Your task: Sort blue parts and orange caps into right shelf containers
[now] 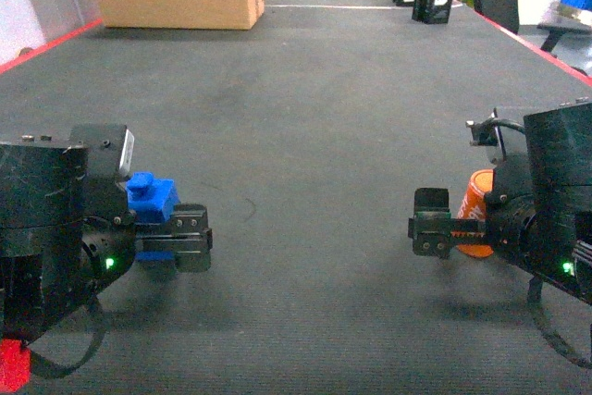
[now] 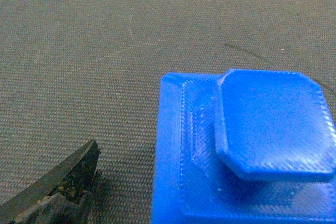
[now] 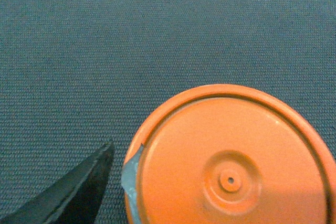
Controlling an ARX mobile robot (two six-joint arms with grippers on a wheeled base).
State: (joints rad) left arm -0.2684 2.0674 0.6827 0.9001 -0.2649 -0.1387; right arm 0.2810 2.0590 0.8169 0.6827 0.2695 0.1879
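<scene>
Once clamped in the left gripper (image 1: 190, 240) and right gripper (image 1: 432, 234) above gray table (image 1: 314, 136), could drop blue part (image 1: 152, 197) or orange cap (image 1: 477, 215) if squeezed too loosely.

You can't see the blue part (image 2: 247, 150) whole: the left wrist view's bottom and right edges crop it. The orange cap (image 3: 231, 166) is cropped likewise in the right wrist view. In the head view, the right gripper (image 1: 435, 233) hides most of the cap.
</scene>
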